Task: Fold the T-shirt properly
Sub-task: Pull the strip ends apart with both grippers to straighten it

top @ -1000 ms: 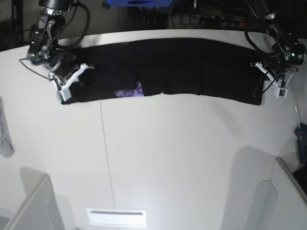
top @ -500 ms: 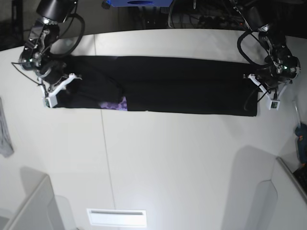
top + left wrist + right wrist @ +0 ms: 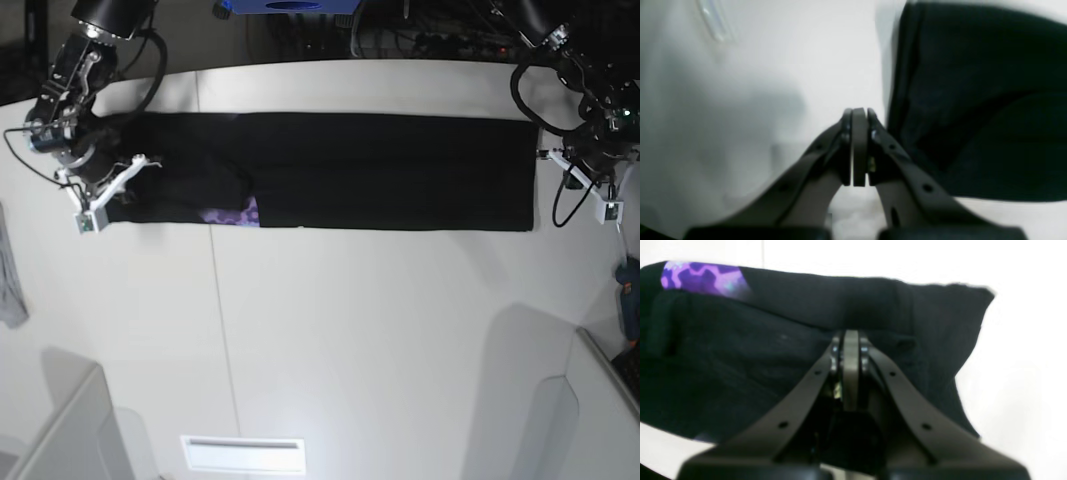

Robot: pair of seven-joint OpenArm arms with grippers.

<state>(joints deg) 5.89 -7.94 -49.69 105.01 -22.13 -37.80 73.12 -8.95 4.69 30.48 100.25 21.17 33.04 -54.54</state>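
On the far part of the white table [image 3: 350, 330], the T-shirt [image 3: 380, 170] lies flat as one long black band. Its long side runs straight across the table from my right arm to my left arm, along the far edge of the table. One short end points at my left gripper [image 3: 575, 180] and the other short end points at my right gripper [image 3: 100, 190]. The end near my left arm is cut square and neat. The end near my right arm is more bunched, with folds in it. A small purple patch [image 3: 232, 213] of the print peeks out at the near edge of the T-shirt, closer to my right arm than to the middle. I see no box or bowl with things in it here. My left gripper [image 3: 855, 146] is pressed tight with nothing in it, just beside the end of the T-shirt, over bare table. My right gripper [image 3: 850, 373] is also squeezed tight, right over the black cloth of the T-shirt; I cannot tell if any cloth is pinched in it. A small grey cloth [image 3: 10, 275] lies well apart from the T-shirt, at the table's edge on my right arm's side.
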